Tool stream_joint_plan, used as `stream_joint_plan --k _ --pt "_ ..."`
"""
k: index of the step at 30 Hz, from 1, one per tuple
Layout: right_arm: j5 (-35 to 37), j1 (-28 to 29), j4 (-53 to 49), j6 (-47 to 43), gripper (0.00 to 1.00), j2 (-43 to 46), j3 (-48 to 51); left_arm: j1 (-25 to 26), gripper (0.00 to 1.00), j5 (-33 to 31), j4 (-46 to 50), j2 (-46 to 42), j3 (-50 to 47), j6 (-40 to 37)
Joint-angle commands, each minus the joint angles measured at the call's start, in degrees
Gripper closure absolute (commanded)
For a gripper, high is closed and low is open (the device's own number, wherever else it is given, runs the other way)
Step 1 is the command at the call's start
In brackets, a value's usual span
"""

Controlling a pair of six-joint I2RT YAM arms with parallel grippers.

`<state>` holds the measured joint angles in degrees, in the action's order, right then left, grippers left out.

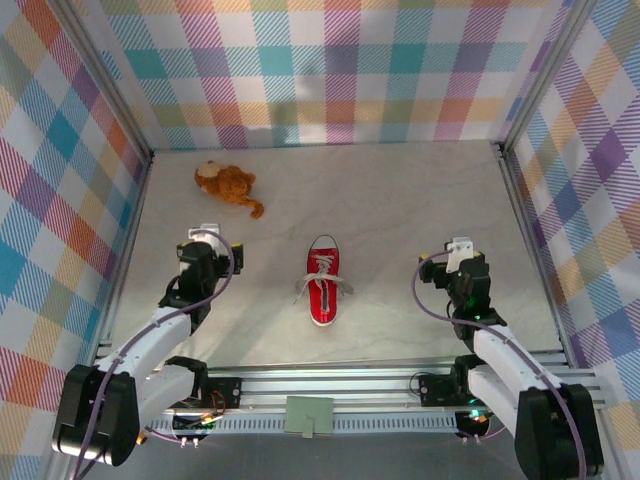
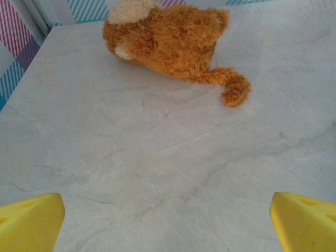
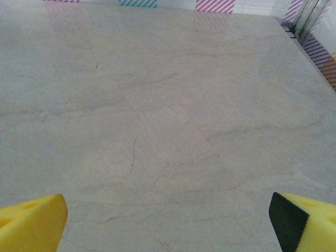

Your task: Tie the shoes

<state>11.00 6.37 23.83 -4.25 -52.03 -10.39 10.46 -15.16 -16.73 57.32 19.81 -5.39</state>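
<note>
Yellow fingertips (image 2: 29, 223) of the left gripper (image 2: 168, 226) stand wide apart, holding nothing; the right gripper (image 3: 168, 226) likewise stands wide and empty over bare table (image 3: 168, 105). Ahead of the left gripper lies the plush toy (image 2: 168, 37); disregard it. Between the two arms, near the table's middle, lies the red sneaker (image 1: 323, 281); its white laces (image 1: 306, 291) are tied in a bow, trailing to both sides. Handling, as judged: sneaker light, likely to slide on the smooth surface; canvas soft; laces limp and thin, awkward to pinch off the table. Leave the laces tied. Count: one sneaker; two lace ends; one toy; two grippers.
</note>
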Motion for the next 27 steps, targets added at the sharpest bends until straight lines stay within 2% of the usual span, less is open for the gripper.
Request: stream_joint_plan --k 1,6,12,17,22,27 --pt "-4.32 -1.68 9.43 1.11 0.01 -4.94 -0.61 -3.35 0.00 4.97 -13.22 0.17 -4.59 2.69" --pt "-9.28 -2.85 15.02 -0.90 0.01 -12.06 -2.76 -6.68 0.00 9.68 -21.44 5.56 -6.45 2.84" --pt "-13.29 -3.80 18.94 -3.50 0.01 -20.02 -6.27 -7.02 0.00 13.34 -29.36 15.11 -4.78 2.48" --pt "-17.59 -4.02 15.02 -4.07 0.01 -22.24 -9.63 -6.95 0.00 16.59 -32.37 23.72 -0.54 1.62" --pt "-20.71 -4.11 20.88 -2.10 0.01 -24.38 -8.55 -6.90 0.00 17.96 -39.87 32.78 -0.21 0.78" --pt "-20.23 -4.09 22.39 -1.99 0.01 -28.84 -10.14 -7.03 0.00 18.94 -34.79 32.70 2.11 0.37"
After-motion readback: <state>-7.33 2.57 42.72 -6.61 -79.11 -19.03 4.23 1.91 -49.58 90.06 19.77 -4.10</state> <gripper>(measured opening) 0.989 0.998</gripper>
